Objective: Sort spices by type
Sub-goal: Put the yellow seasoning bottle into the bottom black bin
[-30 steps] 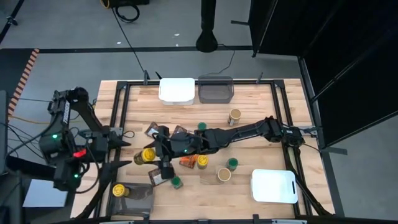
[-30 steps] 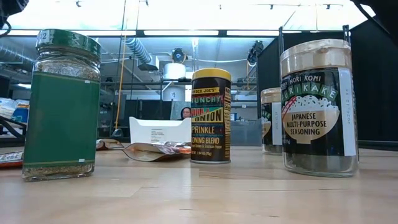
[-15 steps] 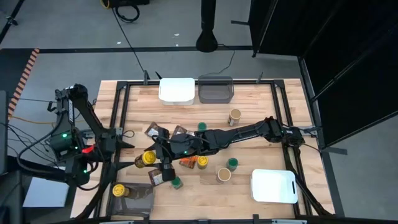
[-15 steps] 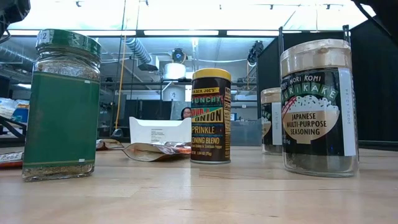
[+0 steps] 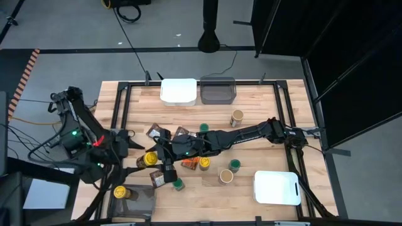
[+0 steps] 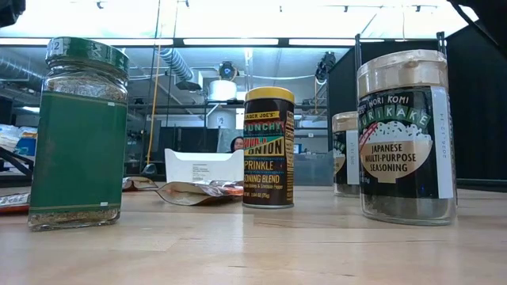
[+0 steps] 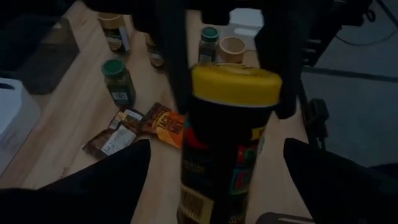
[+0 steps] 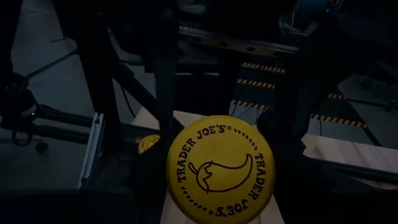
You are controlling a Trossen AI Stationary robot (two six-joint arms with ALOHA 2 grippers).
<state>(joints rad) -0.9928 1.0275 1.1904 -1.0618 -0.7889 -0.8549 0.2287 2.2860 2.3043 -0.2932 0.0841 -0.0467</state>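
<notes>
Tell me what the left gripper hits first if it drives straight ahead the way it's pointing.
The yellow-lidded jar. It stands dead centre ahead of the open left gripper, and the right gripper appears to hold it near the lid. How much gap remains is hard to judge.

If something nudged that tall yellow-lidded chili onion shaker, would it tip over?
The chili onion shaker looks tall and narrow, so a push near its lid would probably tip it. Being round, it would likely roll afterwards.
</notes>
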